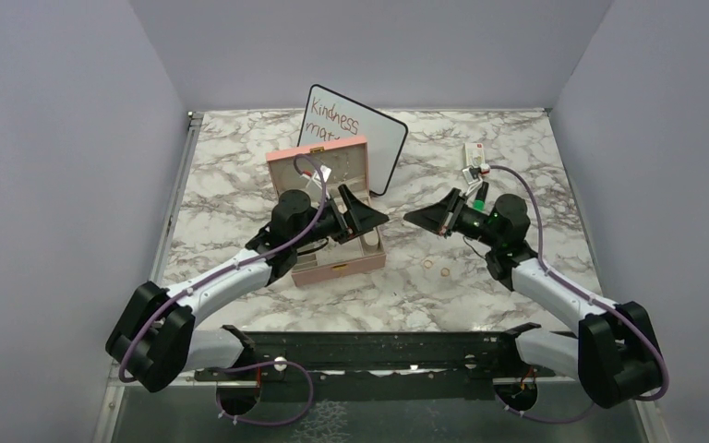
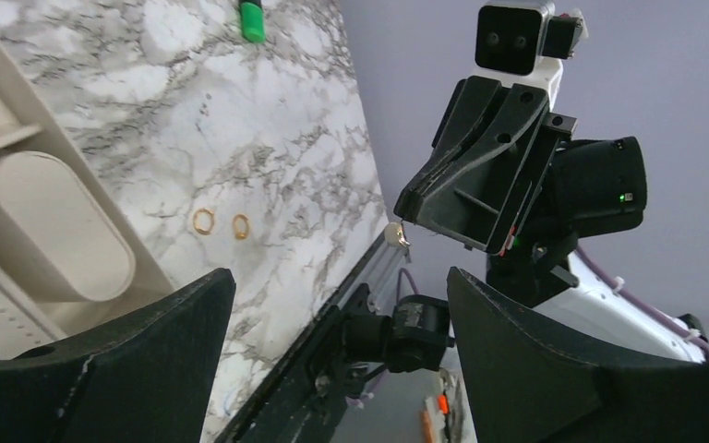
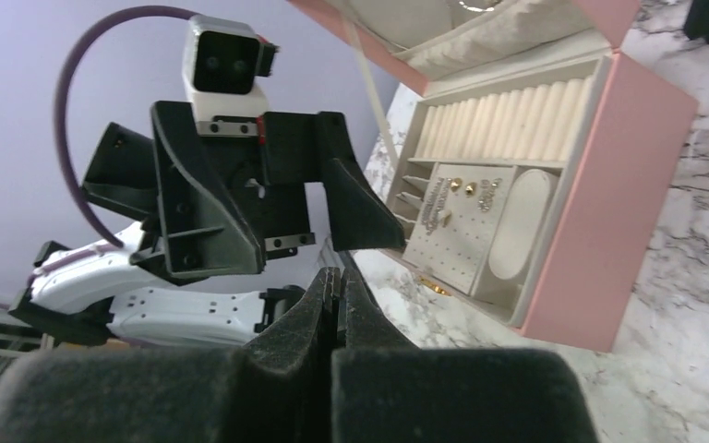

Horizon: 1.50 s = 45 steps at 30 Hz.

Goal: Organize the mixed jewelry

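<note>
The mixed jewelry is scattered. Two gold rings lie on the marble right of the open pink box; the left wrist view shows these rings too. Several earrings sit on the box's peg panel. My right gripper is shut, and a tiny pearl-like earring hangs at its tip. My left gripper faces it over the box's right edge. The left gripper stands open with nothing between its fingers.
A whiteboard with red handwriting leans behind the box. Small white, red and green items lie at the back right, near my right arm. A black rail runs along the near table edge. Grey walls close in both sides.
</note>
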### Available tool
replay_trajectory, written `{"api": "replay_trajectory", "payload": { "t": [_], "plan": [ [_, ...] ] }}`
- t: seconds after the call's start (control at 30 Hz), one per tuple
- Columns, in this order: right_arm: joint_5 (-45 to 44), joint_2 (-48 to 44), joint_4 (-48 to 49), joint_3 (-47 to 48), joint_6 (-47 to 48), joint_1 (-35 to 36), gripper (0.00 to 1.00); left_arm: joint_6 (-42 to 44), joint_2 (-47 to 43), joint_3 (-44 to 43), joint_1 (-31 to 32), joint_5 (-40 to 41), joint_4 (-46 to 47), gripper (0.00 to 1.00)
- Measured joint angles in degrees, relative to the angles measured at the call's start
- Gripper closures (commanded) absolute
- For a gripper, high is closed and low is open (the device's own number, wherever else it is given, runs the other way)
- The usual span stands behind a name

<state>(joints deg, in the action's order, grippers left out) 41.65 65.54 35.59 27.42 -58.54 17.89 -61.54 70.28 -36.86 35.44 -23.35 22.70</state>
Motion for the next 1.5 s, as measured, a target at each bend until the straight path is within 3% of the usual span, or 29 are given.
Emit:
{"api": "replay_trajectory", "payload": {
  "t": [0.33, 0.87, 1.27, 1.5],
  "plan": [
    [0.44, -0.35, 9.9, -2.36, -9.77, 1.51, 0.99, -6.88, 2.78, 0.0, 3.72, -0.33, 9.88, 0.24],
    [-0.76, -0.35, 18.43, -4.72, -17.55, 2.67, 0.99, -13.09, 5.07, 0.02, 5.95, 0.02, 21.35, 0.56],
    [-1.92, 0.39, 23.21, -6.03, -20.76, 2.69, 0.99, -14.64, 6.38, 0.07, 6.43, 0.22, 23.54, 0.6],
    [-2.19, 0.96, 24.63, -6.05, -21.44, 2.69, 0.99, -15.15, 6.78, 0.07, 6.62, 0.17, 23.98, 0.71]
  ]
}}
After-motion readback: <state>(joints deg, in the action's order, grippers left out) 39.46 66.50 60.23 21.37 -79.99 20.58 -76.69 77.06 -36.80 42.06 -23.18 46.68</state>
